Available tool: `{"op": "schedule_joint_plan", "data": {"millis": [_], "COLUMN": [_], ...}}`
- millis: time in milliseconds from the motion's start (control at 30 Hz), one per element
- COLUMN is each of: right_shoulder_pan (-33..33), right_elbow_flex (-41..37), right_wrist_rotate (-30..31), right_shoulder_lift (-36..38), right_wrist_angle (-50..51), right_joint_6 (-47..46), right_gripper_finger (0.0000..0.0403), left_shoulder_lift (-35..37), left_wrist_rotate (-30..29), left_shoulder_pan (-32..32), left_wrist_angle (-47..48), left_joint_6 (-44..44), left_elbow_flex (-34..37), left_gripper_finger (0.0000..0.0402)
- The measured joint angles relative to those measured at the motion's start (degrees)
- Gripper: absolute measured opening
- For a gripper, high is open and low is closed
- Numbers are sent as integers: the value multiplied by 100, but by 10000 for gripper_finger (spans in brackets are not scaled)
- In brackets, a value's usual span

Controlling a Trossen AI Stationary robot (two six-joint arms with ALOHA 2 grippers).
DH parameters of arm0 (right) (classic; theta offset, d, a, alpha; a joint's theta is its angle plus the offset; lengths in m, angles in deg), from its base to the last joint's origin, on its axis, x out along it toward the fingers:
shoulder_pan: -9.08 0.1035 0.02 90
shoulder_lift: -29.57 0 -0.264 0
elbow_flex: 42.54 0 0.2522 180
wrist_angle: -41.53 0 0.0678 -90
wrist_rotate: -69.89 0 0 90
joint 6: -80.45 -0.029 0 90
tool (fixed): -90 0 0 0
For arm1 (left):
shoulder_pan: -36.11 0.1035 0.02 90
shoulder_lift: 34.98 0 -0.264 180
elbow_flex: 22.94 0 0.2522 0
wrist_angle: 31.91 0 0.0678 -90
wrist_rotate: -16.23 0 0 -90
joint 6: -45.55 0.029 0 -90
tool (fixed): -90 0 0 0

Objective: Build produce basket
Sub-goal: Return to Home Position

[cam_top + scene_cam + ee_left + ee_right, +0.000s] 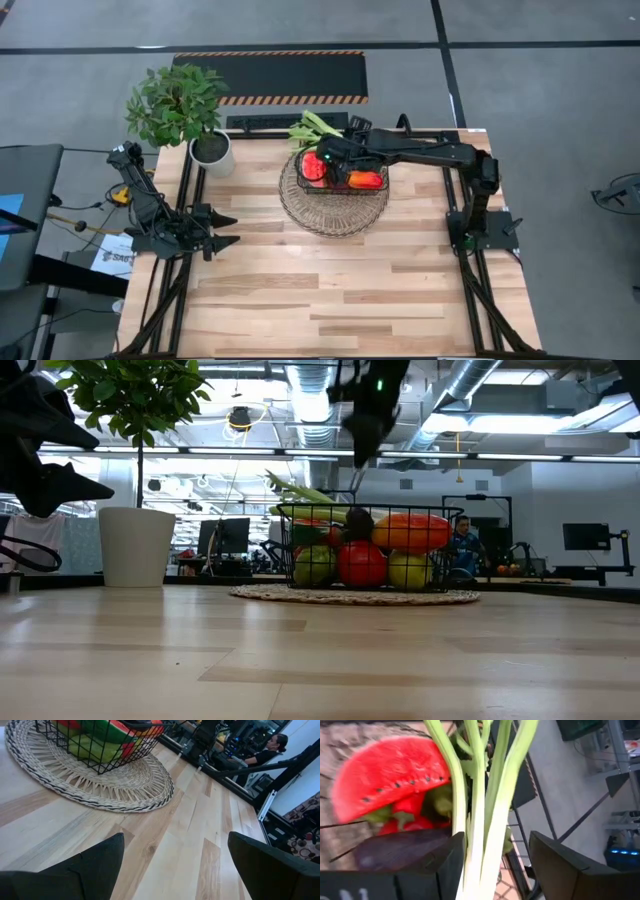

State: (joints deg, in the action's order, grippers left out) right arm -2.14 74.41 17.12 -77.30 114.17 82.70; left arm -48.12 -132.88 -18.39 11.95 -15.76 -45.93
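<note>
Left jaws are spread wide and hold nothing. They hang over the left side of the counter [300,290], well apart from the food. Next comes a leafy plant [175,100] in a white pot [212,152]. In the middle, the basket [430,508] sits on a round mat [333,215]. It is full: a watermelon slice [385,770], an apple [362,565], a pear [313,565], a mango [410,532]. The leek [480,820] lies in it too, with its leaves poking out over the back rim. On the right, the right arm [440,155] reaches over the basket. The right jaws are let go and apart, with the leek stalks between them, close by one side. The leek looks long, light and a bit bendy. I think the firm stalk is the best place to hold it, not the floppy leaves.
</note>
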Motion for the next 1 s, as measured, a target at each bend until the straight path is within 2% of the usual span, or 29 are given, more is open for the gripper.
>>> {"op": "schedule_joint_plan", "data": {"millis": [133, 367, 433, 600, 700, 800, 900, 1000], "right_shoulder_pan": [312, 1128, 1345, 1961, 2599, 3407, 4158, 4659], "right_elbow_flex": [924, 2681, 2929, 2966, 2966, 2796, 2076, 1170], "right_wrist_rotate": [0, 17, 13, 141, 788, 1915, 3010, 3610], "right_shoulder_lift": [2, 39, 213, 1077, 1503, 1818, 2207, 2647], "right_wrist_angle": [998, 2669, 2822, 2823, 2835, 3062, 3081, 3090], "right_joint_6": [-420, -1172, -1448, -2152, -2588, -3172, -3779, -4627], "right_gripper_finger": [236, 235, 235, 235, 235, 235, 235, 235], "left_shoulder_lift": [-1, 1, 2, 0, 2, 0, 2, 2], "left_wrist_rotate": [98, -43, -75, -104, -130, 62, 134, 131], "left_shoulder_pan": [2, 0, 1, 2, 2, 2, 0, 2], "left_wrist_angle": [8, -80, -80, -78, -73, -73, -57, 77], "left_joint_6": [97, 651, 948, 1507, 1426, 1747, 2105, 2205], "left_elbow_flex": [-73, -684, -847, -1166, -1341, -1535, -1732, -1916], "left_gripper_finger": [341, 341, 341, 341, 341, 341, 341, 341]}}
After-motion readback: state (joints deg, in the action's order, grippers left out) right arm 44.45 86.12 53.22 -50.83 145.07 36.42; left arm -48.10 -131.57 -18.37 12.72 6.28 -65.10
